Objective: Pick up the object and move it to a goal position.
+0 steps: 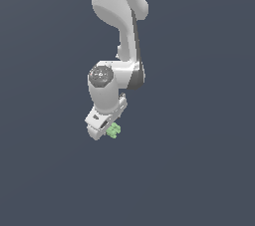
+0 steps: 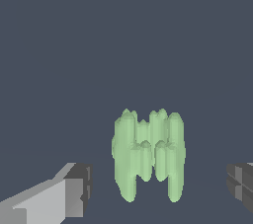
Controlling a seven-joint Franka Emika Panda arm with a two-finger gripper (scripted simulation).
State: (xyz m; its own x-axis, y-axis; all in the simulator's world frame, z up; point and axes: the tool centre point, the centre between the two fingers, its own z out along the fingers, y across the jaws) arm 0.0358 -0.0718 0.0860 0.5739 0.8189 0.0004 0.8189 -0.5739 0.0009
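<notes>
While the tool stands wide, its two fingers flank the pale green object with clear gaps on both sides and no contact. Exterior view: the object sits just beside the tool tip, towards that view's right. Probable risk: closing off-centre on so small and knobbly a piece could nudge it aside or pinch one lobe, so that it slips out during the lift.

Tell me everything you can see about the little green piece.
The green piece is pale, matte and knobbly, made of upright lobed ridges around a central gap. In the wrist view it sits between the pincer's fingers, with clear space on both sides. In the exterior view it shows beside the pincer's tip, much smaller than it.
</notes>
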